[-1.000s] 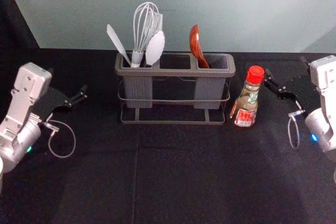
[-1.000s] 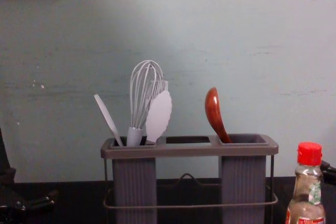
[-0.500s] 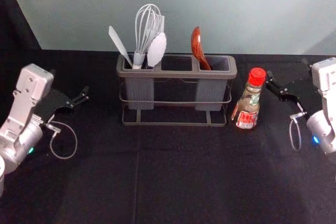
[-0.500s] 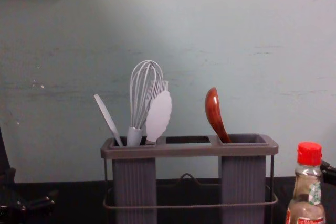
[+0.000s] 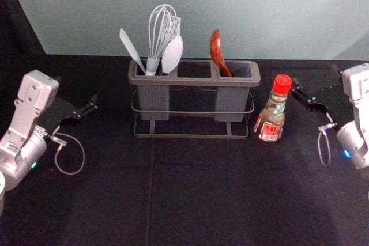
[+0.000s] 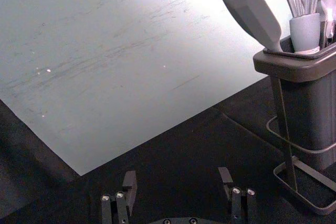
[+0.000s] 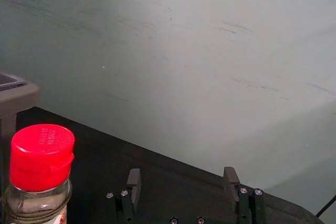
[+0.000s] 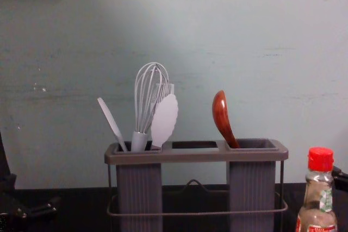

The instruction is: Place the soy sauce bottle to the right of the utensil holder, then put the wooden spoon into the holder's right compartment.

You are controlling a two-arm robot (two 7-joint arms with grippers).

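Note:
My left gripper [image 5: 75, 89] is open at the left, away from the utensil holder [image 5: 194, 68]; in the left wrist view, nothing stands between the fingers of that gripper [image 6: 177, 179]. My right gripper [image 5: 315, 74] is open and empty just right of the soy sauce bottle [image 5: 271, 120], apart from it; the right wrist view has the gripper [image 7: 182, 177] beside the bottle's red cap [image 7: 42, 156]. The bottle stands upright on the black cloth, right of the holder. The reddish-brown wooden spoon [image 8: 221, 113] leans in the holder's right compartment, bowl up, its lower handle hidden inside.
A whisk [image 5: 157, 33], a white spatula [image 5: 131, 49] and other pale utensils stand in the holder's left compartment. A wire frame [image 5: 193, 136] carries the holder. Behind the black cloth [image 5: 190, 200] rises a pale wall [image 8: 261, 36].
The head view has shifted very slightly since the earliest frame. Both grippers, the bottle and the spoon hold the same places relative to each other.

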